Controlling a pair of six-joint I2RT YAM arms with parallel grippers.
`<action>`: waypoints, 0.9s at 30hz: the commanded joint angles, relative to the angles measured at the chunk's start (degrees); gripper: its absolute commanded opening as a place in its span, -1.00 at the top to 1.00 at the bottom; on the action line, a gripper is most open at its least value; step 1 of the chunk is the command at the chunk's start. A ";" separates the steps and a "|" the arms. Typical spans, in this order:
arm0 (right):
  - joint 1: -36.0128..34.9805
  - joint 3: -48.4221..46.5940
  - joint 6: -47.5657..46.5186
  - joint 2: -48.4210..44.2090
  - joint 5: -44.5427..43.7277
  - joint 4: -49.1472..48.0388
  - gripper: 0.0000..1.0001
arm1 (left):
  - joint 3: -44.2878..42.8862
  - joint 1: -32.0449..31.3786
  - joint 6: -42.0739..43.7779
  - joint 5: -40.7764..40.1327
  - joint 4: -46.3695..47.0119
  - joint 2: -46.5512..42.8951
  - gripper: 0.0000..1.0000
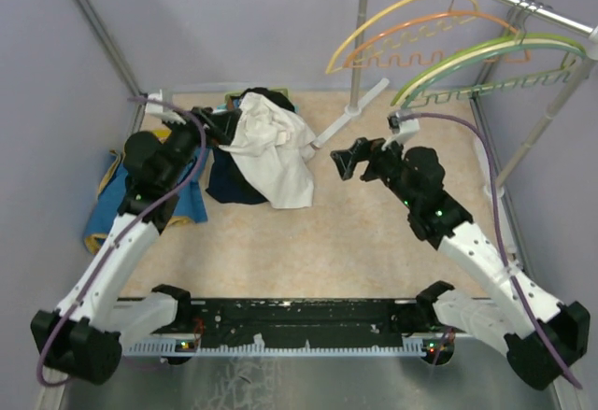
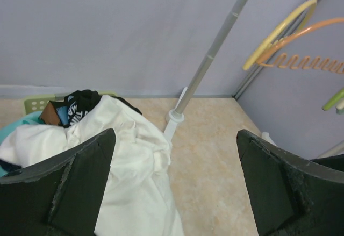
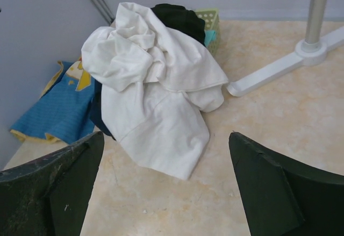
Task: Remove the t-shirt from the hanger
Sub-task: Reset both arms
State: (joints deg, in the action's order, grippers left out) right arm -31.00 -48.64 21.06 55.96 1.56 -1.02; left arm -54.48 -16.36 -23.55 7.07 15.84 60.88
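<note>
While the left gripper [image 2: 174, 155] and right gripper [image 3: 165, 155] both gape wide, the white t-shirt [image 1: 271, 148] lies heaped at eleven o'clock on the table [image 1: 355, 242], with the hangers [image 1: 420, 32] at one o'clock.

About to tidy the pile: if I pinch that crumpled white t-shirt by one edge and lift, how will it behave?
Probably floppy: the crumpled white t-shirt lies in soft folds, so it should sag and unfurl from a pinch. Likely light, since it looks like thin cloth. It drapes over a black garment, which might drag along.
</note>
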 commanded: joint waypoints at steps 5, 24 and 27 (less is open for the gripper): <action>-0.11 11.66 3.78 -16.17 -10.19 -1.48 -0.99 | 12.45 0.06 1.33 -5.93 -4.40 -17.21 -1.00; -0.11 18.41 4.19 -27.12 -9.12 -0.75 -0.99 | 24.94 0.07 -1.07 -11.23 -9.08 -32.85 -1.00; -0.11 18.70 4.12 -27.00 -9.13 -0.30 -0.99 | 24.41 0.01 -0.32 -10.69 -9.19 -32.26 -1.00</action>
State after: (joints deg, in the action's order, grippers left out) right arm -31.00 -29.74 25.61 29.26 -6.46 1.02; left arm -29.74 -16.36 -24.23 -3.22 6.35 28.47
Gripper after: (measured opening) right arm 0.992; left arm 0.998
